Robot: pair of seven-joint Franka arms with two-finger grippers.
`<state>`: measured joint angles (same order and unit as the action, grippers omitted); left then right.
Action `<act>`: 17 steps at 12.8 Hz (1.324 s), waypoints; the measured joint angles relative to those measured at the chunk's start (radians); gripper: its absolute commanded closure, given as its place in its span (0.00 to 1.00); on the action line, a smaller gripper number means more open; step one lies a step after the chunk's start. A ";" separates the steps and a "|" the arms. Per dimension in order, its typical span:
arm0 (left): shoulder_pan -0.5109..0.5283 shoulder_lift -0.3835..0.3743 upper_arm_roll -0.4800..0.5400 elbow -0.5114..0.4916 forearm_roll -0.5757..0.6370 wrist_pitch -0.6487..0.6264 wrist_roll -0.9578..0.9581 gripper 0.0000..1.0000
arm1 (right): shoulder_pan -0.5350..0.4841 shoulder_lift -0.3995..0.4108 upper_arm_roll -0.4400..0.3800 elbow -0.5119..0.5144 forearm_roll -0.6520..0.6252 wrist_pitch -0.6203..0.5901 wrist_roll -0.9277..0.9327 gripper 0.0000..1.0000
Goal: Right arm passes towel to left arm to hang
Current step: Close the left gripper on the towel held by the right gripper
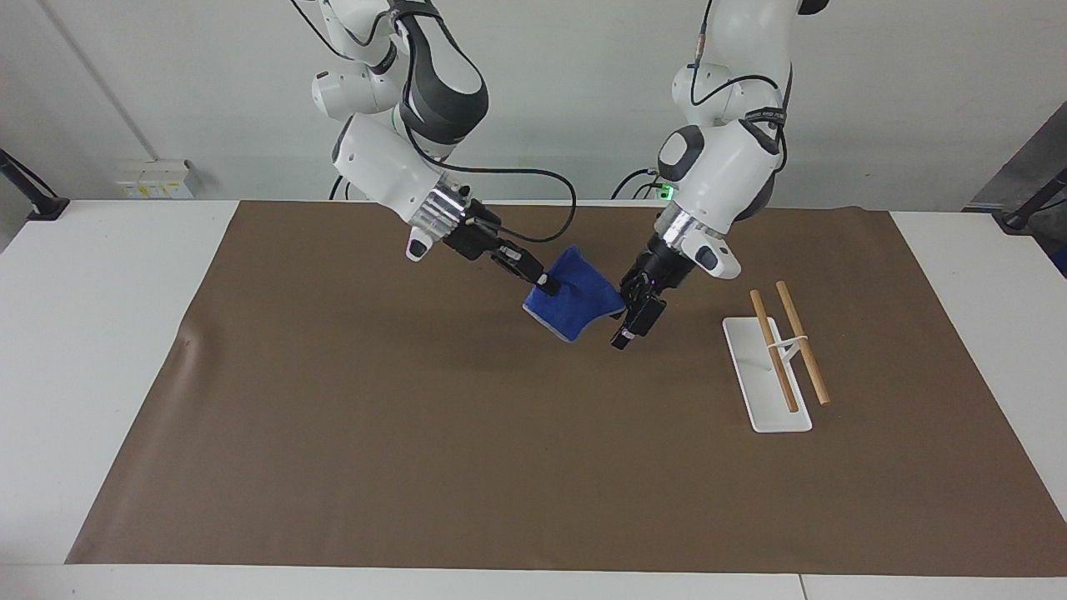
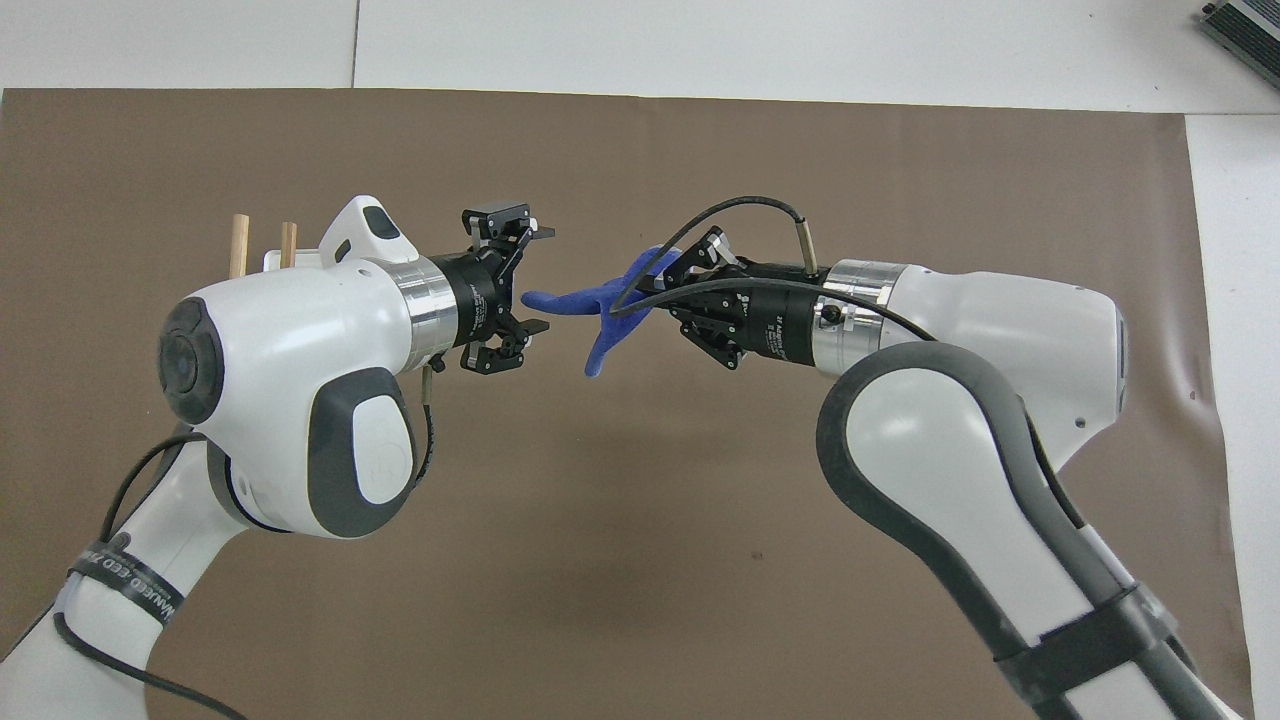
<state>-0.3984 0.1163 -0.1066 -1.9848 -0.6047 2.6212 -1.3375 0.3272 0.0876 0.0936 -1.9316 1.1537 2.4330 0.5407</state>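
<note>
Towel [image 1: 577, 300] hangs in the air over the bench [image 1: 333, 400], pinched by your right gripper [image 1: 548, 285], and its free edge points straight at your left gripper [image 1: 635, 317], which waits spread wide just beside it, near the rack [image 1: 771, 379].

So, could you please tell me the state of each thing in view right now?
towel: held up off the brown mat, draped, one corner reaching toward the left gripper.
right gripper: shut on the towel, over the mat.
left gripper: jaws open at the towel's free corner, not gripping it.
rack: standing on the mat toward the left arm's end, both wooden bars bare.
brown mat: lying flat on the table.
</note>
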 measured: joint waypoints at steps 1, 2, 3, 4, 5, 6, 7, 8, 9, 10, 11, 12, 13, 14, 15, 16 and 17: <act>0.000 -0.003 -0.001 0.000 0.000 -0.013 0.001 0.00 | 0.001 0.000 0.000 0.000 0.016 0.000 -0.002 1.00; 0.000 -0.007 -0.002 0.000 0.000 -0.020 0.002 0.00 | 0.002 0.000 0.000 0.000 0.031 0.000 -0.002 1.00; 0.000 -0.010 -0.004 0.001 0.000 -0.023 0.002 0.00 | 0.003 0.000 0.000 0.000 0.042 0.002 -0.002 1.00; 0.000 -0.011 -0.005 0.001 0.000 -0.024 0.002 0.03 | 0.004 0.000 0.000 0.000 0.045 0.003 -0.002 1.00; -0.001 -0.012 -0.008 0.001 0.000 -0.026 0.002 0.08 | 0.005 0.000 0.000 0.000 0.045 0.004 -0.002 1.00; -0.002 -0.012 -0.011 0.001 0.000 -0.027 0.002 0.18 | 0.006 0.000 0.000 0.000 0.045 0.005 -0.002 1.00; -0.002 -0.012 -0.014 0.001 0.000 -0.027 0.002 0.27 | 0.006 0.000 0.001 0.000 0.045 0.005 -0.002 1.00; -0.002 -0.012 -0.015 0.002 0.000 -0.028 0.002 0.38 | 0.006 0.000 0.001 0.000 0.045 0.005 -0.002 1.00; -0.002 -0.013 -0.015 0.003 0.000 -0.029 0.002 0.52 | 0.006 0.000 0.001 0.000 0.046 0.005 -0.002 1.00; -0.002 -0.013 -0.015 0.003 0.000 -0.030 0.002 0.70 | 0.006 0.000 0.001 0.000 0.046 0.005 -0.002 1.00; -0.002 -0.013 -0.015 0.003 0.000 -0.031 0.002 0.83 | 0.006 0.000 0.001 0.000 0.046 0.005 -0.002 1.00; -0.002 -0.014 -0.015 0.003 0.000 -0.032 0.002 0.96 | 0.006 0.000 0.001 0.000 0.046 0.005 -0.002 1.00; -0.002 -0.014 -0.015 0.003 0.000 -0.035 0.004 1.00 | 0.006 0.000 0.001 0.000 0.046 0.006 -0.002 1.00; -0.002 -0.014 -0.015 0.003 0.000 -0.037 0.005 1.00 | 0.006 0.000 0.001 0.000 0.046 0.006 -0.002 1.00; -0.002 -0.014 -0.015 0.003 0.000 -0.038 0.007 1.00 | 0.006 0.000 0.001 0.000 0.046 0.006 -0.002 1.00; -0.002 -0.014 -0.015 0.002 0.000 -0.038 0.015 1.00 | 0.006 0.000 0.001 0.000 0.046 0.006 -0.002 1.00; -0.002 -0.014 -0.015 0.002 0.000 -0.039 0.033 1.00 | 0.006 0.000 0.001 -0.001 0.046 0.006 -0.002 1.00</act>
<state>-0.4003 0.1026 -0.1215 -1.9824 -0.6047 2.5827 -1.3048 0.3331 0.0876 0.0943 -1.9322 1.1995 2.4387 0.5386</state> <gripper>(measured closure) 0.978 0.947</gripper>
